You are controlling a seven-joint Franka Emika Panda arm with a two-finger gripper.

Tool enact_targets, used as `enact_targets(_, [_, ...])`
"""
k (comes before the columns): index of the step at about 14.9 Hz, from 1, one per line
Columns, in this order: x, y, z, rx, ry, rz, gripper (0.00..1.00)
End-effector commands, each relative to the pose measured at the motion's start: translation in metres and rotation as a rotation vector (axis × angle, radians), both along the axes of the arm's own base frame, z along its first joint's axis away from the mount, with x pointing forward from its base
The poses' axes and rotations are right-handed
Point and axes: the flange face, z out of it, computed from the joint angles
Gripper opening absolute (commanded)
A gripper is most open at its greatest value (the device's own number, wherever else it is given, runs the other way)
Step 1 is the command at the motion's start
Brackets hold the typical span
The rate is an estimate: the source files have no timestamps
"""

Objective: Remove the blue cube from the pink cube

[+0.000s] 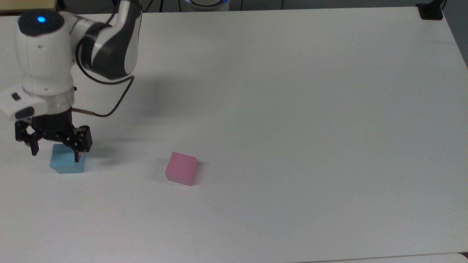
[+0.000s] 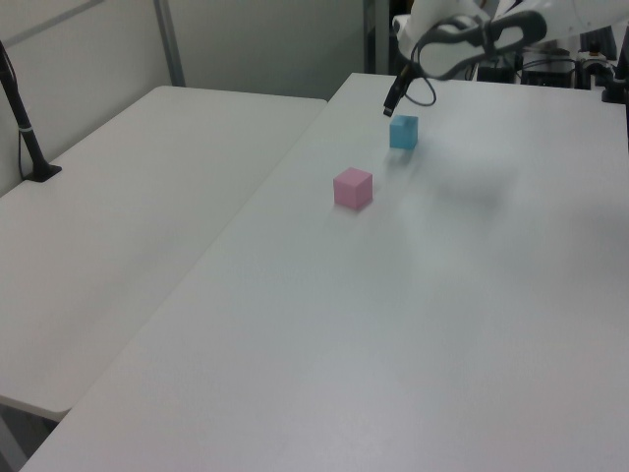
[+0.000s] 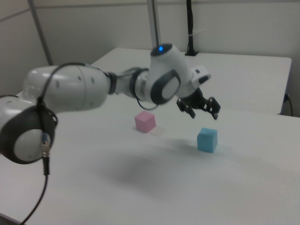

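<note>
Your gripper (image 3: 202,110) is hovering above the blue cube (image 3: 207,139), jaws released; the pink cube (image 1: 181,168) is sitting apart on the worktop (image 1: 292,109).

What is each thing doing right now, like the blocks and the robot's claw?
Small sky-blue foam cube: resting flat on the white table, by itself, nothing gripping it.
Small pink foam cube: resting flat on the table, apart from the blue cube, nothing on top.
Robot's black claw: open, empty, raised above the blue cube.
</note>
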Motion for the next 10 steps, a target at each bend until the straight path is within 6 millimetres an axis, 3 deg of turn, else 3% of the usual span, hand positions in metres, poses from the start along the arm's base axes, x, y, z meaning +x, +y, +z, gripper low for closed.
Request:
enact_targets(1, [-0.068, 0.068, 0.116, 0.132, 0.152, -0.071, 1.00])
enact_targets(3, [-0.098, 0.111, 0.156, 0.185, 0.244, -0.143, 1.00])
enact_targets(5, [-0.124, 0.148, 0.178, 0.198, 0.306, -0.122, 1.00])
enact_targets(6, [-0.148, 0.171, 0.192, 0.200, 0.330, -0.092, 1.00])
enact_targets(10, [-0.187, 0.212, 0.211, 0.201, 0.410, -0.059, 1.00])
